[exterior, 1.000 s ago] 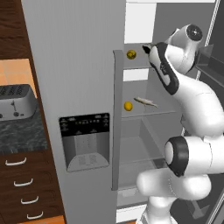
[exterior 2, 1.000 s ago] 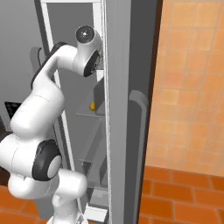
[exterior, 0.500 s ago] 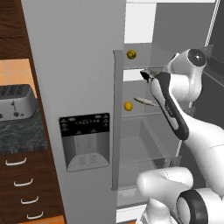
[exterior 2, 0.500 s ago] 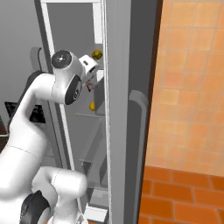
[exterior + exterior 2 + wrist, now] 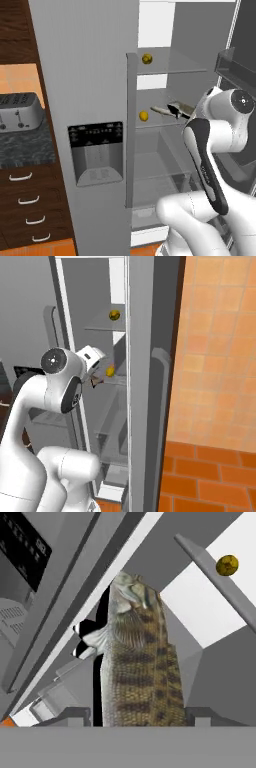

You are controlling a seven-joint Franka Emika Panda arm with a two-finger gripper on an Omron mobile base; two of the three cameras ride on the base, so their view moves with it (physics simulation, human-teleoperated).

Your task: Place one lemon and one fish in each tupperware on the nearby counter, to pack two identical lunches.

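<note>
Reaching into the open fridge (image 5: 85, 75), my gripper (image 5: 176, 111) has its fingers (image 5: 75, 716) either side of a fish (image 5: 139, 667) and clamped on it, at the middle shelf (image 5: 170, 122), near one lemon (image 5: 143, 116); another lemon (image 5: 146, 58) sits a shelf higher.

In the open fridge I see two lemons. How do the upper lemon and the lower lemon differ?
The upper lemon sits alone on the top shelf; the lower lemon sits one shelf down, with a fish beside it. The hand is at the fish on the lower lemon's shelf, well below the upper lemon. Both are small, round and yellow, near the shelf's left front edge.
</note>
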